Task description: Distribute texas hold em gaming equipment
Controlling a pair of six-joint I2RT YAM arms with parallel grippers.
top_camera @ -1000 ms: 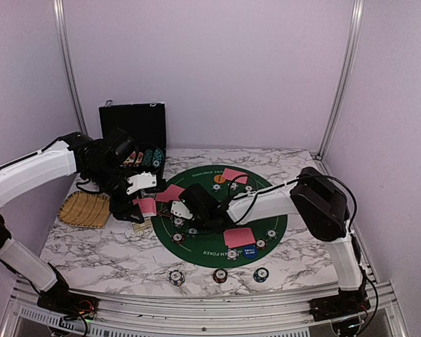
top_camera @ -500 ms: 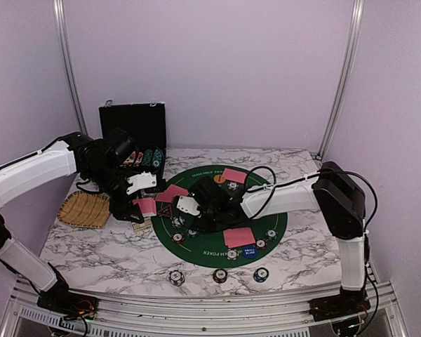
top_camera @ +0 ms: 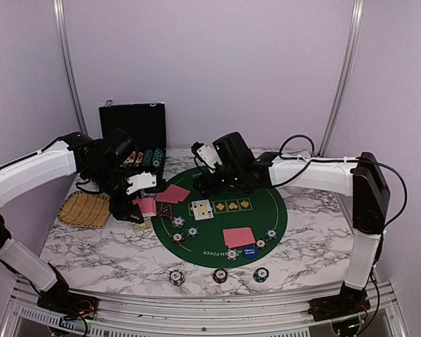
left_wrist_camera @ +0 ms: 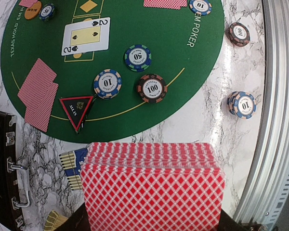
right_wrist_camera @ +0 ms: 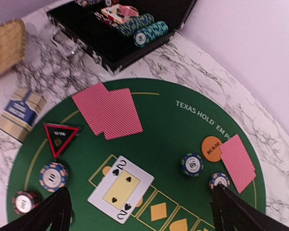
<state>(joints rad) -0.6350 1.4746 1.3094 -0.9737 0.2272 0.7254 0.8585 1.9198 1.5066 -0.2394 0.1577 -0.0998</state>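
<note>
Left gripper (top_camera: pixel 143 206) pinches the red-backed card deck (left_wrist_camera: pixel 153 187), held just off the left edge of the green mat (right_wrist_camera: pixel 173 139). Right gripper (right_wrist_camera: pixel 144 216) is spread wide and empty above the mat. The two of spades (right_wrist_camera: pixel 120 188) lies face up mid-mat.

The right end effector (right_wrist_camera: pixel 139 192) has moved up from the left part of the green mat (top_camera: pixel 266 210) to its far edge and has opened wide. A two of spades (top_camera: pixel 202 209) now lies face up there.
</note>
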